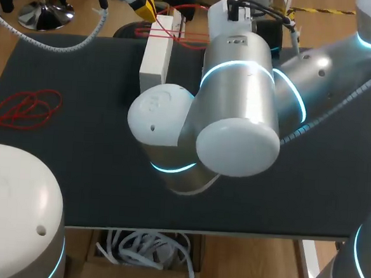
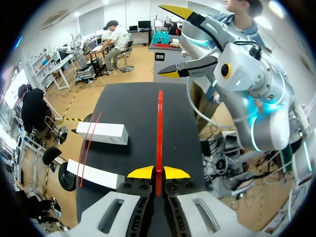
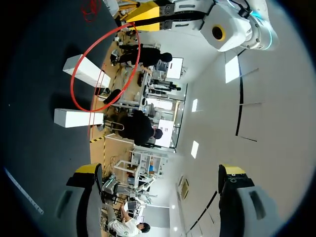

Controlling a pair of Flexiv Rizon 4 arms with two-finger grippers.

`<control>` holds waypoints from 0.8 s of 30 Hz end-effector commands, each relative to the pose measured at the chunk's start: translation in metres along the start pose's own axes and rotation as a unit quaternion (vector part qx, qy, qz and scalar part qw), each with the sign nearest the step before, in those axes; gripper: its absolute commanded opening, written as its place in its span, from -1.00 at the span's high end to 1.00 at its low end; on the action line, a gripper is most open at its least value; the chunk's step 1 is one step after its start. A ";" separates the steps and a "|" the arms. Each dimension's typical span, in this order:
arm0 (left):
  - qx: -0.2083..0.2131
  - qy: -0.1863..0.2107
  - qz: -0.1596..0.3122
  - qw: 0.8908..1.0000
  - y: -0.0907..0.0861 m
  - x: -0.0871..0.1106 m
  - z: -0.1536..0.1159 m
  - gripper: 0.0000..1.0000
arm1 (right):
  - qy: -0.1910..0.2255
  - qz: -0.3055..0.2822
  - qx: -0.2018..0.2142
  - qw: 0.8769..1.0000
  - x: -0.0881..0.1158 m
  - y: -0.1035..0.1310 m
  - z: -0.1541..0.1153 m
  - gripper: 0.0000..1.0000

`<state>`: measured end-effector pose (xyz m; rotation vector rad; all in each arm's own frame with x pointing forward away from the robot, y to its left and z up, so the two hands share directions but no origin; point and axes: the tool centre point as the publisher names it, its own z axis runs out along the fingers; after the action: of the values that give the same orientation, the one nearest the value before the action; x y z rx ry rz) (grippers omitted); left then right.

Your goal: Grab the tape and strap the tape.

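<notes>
The left hand [image 2: 158,173] is pressed together, pinching the red tape [image 2: 159,128]. The tape extends as a loop ahead of the fingers, over the dark table [image 2: 133,108], near 2 white blocks [image 2: 101,132]. The right hand [image 3: 159,170] is spread wide and holds nothing.
</notes>
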<state>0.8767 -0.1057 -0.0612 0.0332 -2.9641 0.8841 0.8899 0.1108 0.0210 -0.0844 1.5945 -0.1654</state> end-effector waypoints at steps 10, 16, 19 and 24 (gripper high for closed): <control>-0.066 0.039 -0.100 0.992 0.091 0.006 0.004 1.00 | 0.002 -0.002 0.000 1.000 -0.002 0.000 0.000 -1.00; -0.066 0.027 -0.171 0.983 0.143 0.018 0.007 1.00 | 0.002 -0.002 0.000 1.000 -0.002 0.000 0.000 -1.00; -0.073 0.033 -0.196 0.977 0.168 0.020 0.011 1.00 | 0.002 -0.002 0.000 1.000 -0.002 0.000 0.000 -1.00; -0.071 0.027 -0.245 0.966 0.213 0.021 0.011 1.00 | 0.002 -0.002 0.000 1.000 -0.002 0.000 0.000 -1.00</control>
<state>0.8548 0.0438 -0.1723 0.6670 -2.7737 0.5152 0.8899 0.1108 0.0210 -0.0844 1.5945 -0.1653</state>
